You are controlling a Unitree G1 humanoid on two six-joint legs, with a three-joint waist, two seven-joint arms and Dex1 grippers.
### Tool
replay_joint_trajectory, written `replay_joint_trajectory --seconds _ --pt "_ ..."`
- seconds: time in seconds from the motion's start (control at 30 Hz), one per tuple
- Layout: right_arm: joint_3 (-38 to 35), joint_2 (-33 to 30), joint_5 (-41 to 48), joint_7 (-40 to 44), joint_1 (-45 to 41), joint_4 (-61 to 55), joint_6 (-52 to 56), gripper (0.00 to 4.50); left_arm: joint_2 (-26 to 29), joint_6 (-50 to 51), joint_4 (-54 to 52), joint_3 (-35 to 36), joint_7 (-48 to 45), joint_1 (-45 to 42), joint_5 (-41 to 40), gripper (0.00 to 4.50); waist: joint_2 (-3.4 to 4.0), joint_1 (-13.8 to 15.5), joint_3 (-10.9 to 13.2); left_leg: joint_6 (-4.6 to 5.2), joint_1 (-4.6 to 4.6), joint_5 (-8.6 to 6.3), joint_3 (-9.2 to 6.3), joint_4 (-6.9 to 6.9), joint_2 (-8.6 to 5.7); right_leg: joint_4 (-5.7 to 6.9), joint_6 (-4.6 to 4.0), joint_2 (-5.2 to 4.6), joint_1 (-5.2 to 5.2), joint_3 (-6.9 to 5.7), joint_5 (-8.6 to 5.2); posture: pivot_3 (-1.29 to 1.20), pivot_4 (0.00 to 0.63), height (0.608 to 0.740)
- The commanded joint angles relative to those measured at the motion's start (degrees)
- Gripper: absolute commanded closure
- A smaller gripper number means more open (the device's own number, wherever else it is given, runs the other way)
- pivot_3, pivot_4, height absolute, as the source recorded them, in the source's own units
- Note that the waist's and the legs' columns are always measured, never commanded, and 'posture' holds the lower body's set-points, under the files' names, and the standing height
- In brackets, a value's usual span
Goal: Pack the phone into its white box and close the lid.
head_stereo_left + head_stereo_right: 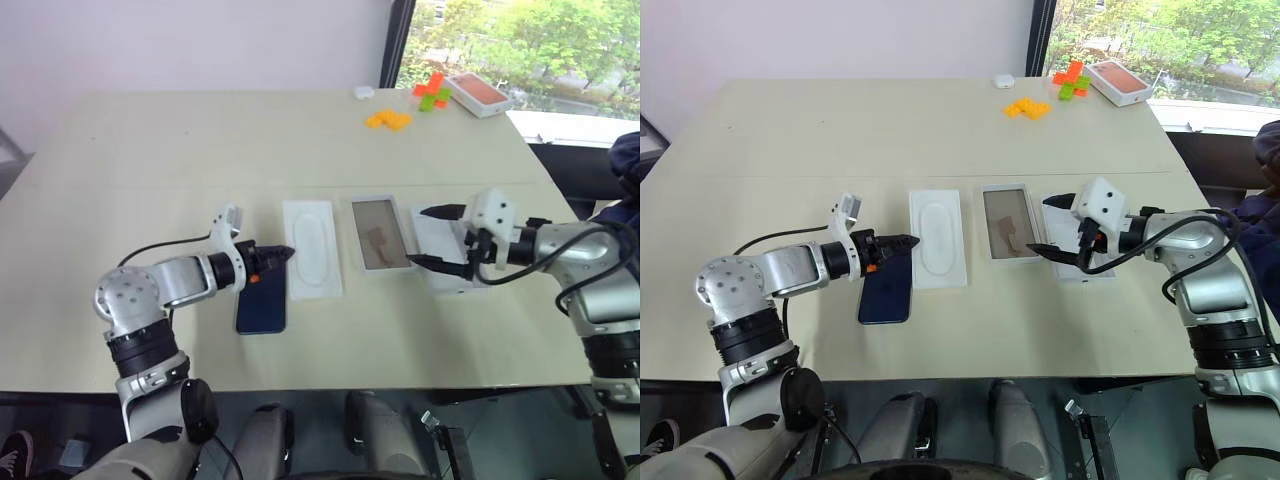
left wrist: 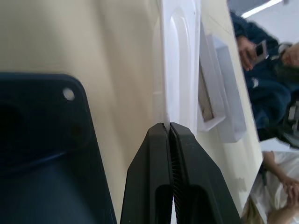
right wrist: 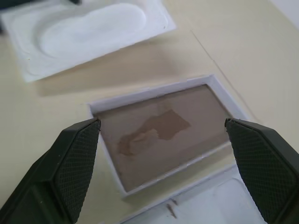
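The dark navy phone (image 1: 262, 308) lies flat on the table, with its far end under my left gripper (image 1: 284, 254). That gripper is shut, with the edge of a flat white insert between its fingers (image 2: 161, 177); the phone (image 2: 46, 154) sits just beside them. To its right the insert, which has an oval recess (image 1: 312, 248), is held up off the table; then comes the white box (image 1: 380, 236) with its tan floor bare. The lid (image 1: 445, 275) lies right of the box, inside up. My right gripper (image 1: 438, 237) hovers open over the lid's near side, and the box (image 3: 154, 135) lies between its fingers (image 3: 77, 154) in the right wrist view.
At the table's far right are orange blocks (image 1: 388, 119), green and red blocks (image 1: 432, 92), a white box with an orange-red top (image 1: 478, 93) and a small white object (image 1: 363, 91). A person in dark clothes (image 1: 625, 165) sits off the right edge.
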Motion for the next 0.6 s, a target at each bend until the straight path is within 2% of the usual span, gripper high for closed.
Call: replay_joint_trajectory --seconds 0.03,0.27,0.6 --pt "-2.5 -2.3 2.3 2.0 0.3 -2.3 1.9 0.00 -4.0 -0.9 1.6 2.5 3.2 -4.9 -0.4 4.46 -0.03 0.4 0.0 0.00 0.01 0.00 0.01 0.01 -0.01 -0.05 0.00 0.00 0.02 0.00 0.00 0.00 0.150 0.740" --pt "-3.0 -2.9 3.1 1.7 0.6 -2.3 4.8 0.00 -11.0 -5.8 9.1 3.4 9.2 -12.0 2.1 4.46 -0.04 0.7 0.0 -0.01 0.01 0.00 0.04 0.00 -0.09 -0.05 0.00 0.03 0.03 0.00 0.00 0.00 0.150 0.740" --pt "-3.0 -2.2 1.8 -2.0 2.1 -3.9 4.1 0.00 -11.7 -19.2 27.4 -8.0 2.6 -18.8 12.1 4.46 -0.05 0.8 0.0 -0.05 -0.03 0.03 0.15 0.00 -0.15 -0.08 0.01 0.10 0.01 0.00 0.00 0.00 0.150 0.740"
